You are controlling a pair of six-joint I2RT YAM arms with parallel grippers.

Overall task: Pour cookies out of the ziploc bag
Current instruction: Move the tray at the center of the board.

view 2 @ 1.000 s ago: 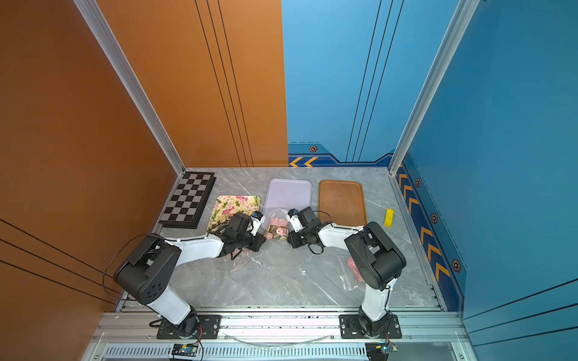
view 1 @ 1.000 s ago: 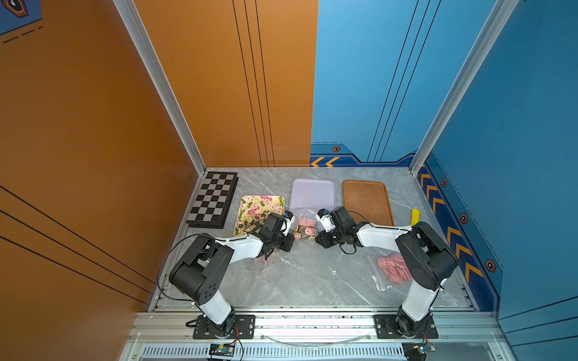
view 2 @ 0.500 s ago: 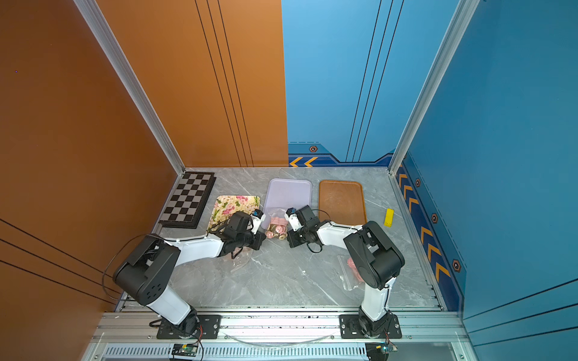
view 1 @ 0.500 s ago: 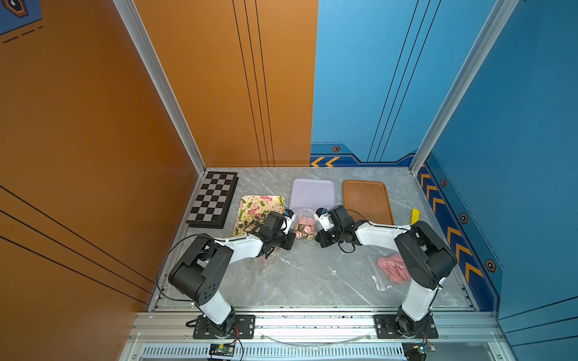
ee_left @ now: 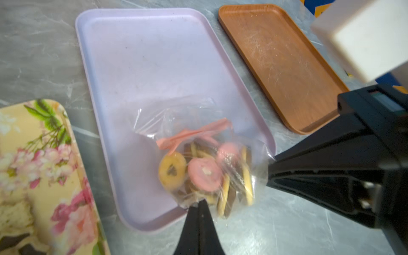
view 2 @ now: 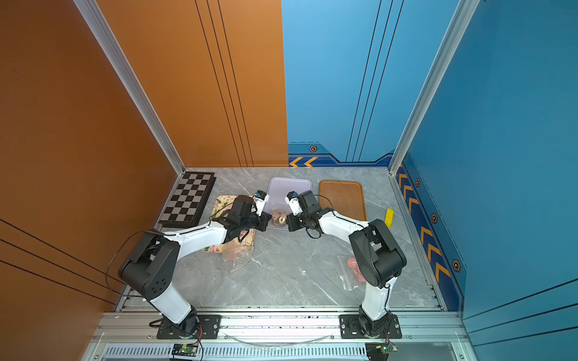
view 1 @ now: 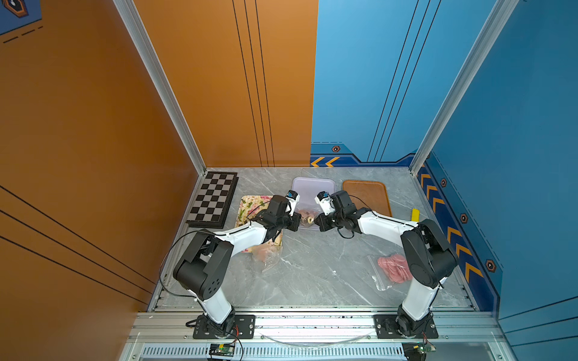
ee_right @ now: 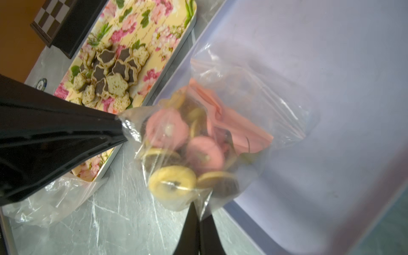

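Jaws pinched tight on both sides! The left jaws have nipped one bottom corner of the ziploc bag (ee_left: 187,119), and the right jaws have the opposite bottom corner. The two black tips face each other with the clear plastic slung between them. That bag hangs over the near edge of the lilac tray (view 1: 312,186), its pink zip strip crumpled and pointing out across the tray. Whether the plastic touches the tray, I can't tell.

And the cookies (ee_left: 204,174), pink rounds, yellow-ringed rounds and some dark brown ones, are all bunched inside the bag at the gripped end.

On the robot's left of the lilac tray lies the floral tray (ee_right: 154,22), carrying a heap of star cookies (ee_right: 112,70). A crumpled empty bag (view 1: 267,254) lies at its near end on the table (view 1: 312,281). On the other side sits the wooden tray (view 1: 366,193), and the chessboard (view 1: 214,200) lies by the left wall. A bag of pink discs (view 1: 392,267) lies beside the right arm (view 1: 381,223).
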